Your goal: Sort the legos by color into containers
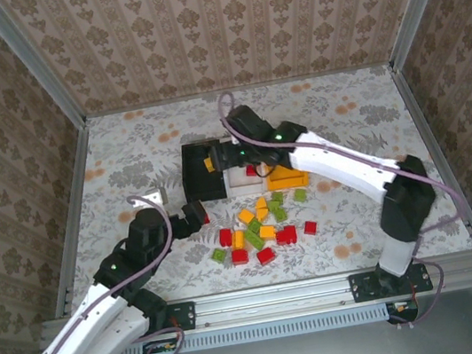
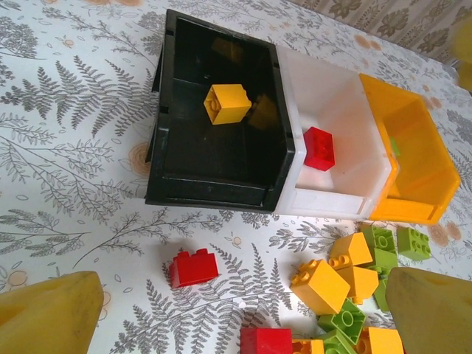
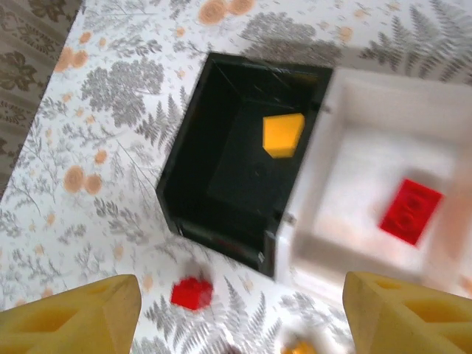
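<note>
The right gripper point(image 3: 240, 284) hangs over the black bin point(image 3: 221, 221) with its yellow fingers point(image 3: 74, 317) spread wide and nothing between them. Below them, well clear of both tips, a yellow brick point(image 3: 284, 134) sits inside the black walls. I cannot tell whether it rests on the bin floor or is in the air.

Down near the front, the left gripper point(image 2: 242, 284) is well above the table, also released and empty. A loose red brick point(image 2: 193, 267) lies below its fingers point(image 2: 48, 313) on the cloth, just in front of the black bin and touching neither tip. The pile of bricks point(image 2: 346, 276) lies toward its right finger.

The three bins stand in a row, side against side: black, then the white bin point(image 2: 346, 96), then the orange bin point(image 2: 420, 199). The white one holds one red brick point(image 2: 318, 147), and something green shows through the orange one's wall. The bricks are chunky and studded, in red, light green and yellow-orange, jumbled together just in front of the bins.

The table wears a pale tablecloth point(image 1: 340, 97) printed with grey ferns and orange blossoms. Beige patterned wallpaper point(image 1: 229, 16) closes in three sides, with metal posts point(image 1: 29, 61) at the corners.
</note>
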Controlling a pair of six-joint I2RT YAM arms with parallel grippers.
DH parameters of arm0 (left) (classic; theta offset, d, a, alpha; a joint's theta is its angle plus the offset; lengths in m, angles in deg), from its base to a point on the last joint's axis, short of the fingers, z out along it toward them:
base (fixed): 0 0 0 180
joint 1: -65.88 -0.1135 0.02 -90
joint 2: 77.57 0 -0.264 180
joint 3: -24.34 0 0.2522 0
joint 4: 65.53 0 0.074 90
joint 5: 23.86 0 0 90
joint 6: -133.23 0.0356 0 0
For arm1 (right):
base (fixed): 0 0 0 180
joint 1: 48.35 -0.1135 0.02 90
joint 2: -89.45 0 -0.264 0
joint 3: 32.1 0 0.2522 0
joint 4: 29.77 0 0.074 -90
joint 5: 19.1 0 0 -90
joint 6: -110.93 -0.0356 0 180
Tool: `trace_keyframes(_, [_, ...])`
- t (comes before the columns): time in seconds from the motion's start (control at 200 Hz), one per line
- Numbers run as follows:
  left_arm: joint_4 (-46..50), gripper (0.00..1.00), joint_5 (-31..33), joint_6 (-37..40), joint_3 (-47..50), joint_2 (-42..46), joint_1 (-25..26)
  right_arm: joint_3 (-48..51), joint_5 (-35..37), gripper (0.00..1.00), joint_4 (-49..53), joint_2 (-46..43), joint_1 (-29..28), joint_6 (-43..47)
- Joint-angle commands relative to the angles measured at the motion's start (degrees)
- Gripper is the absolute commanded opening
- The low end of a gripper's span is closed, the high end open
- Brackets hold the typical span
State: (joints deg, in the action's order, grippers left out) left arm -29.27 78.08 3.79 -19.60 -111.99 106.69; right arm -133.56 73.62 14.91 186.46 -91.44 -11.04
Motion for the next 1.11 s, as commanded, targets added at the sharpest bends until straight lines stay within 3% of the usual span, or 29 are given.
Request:
trace_keyframes(0.0, [-3.61,1.00,-1.72,1.17,-0.33,-1.93,-0.39,9.48,2.46,0.74,-1.01,-7.36,0.28,-1.74])
trace_keyframes(0.28, [-7.22,1.00,-4.01,0.83,-0.26,-7.23,-0.67,30.08,6.27,0.75,6.33,-27.73,0.45,-6.42])
trace_keyframes(0.48, [-7.51,1.00,-4.28,-0.50,0.91,-7.68,-0.78,41.78,7.34,0.76,10.22,-34.67,2.22,-11.86])
trace_keyframes(0.695, [-5.69,1.00,-4.39,-1.56,1.43,-6.91,-0.87,49.48,1.98,0.75,7.32,-31.36,5.64,-14.68])
trace_keyframes(1.1, [-5.55,1.00,-4.48,-2.66,3.10,-5.75,-1.11,49.91,1.58,0.74,3.10,-23.48,5.74,-16.26])
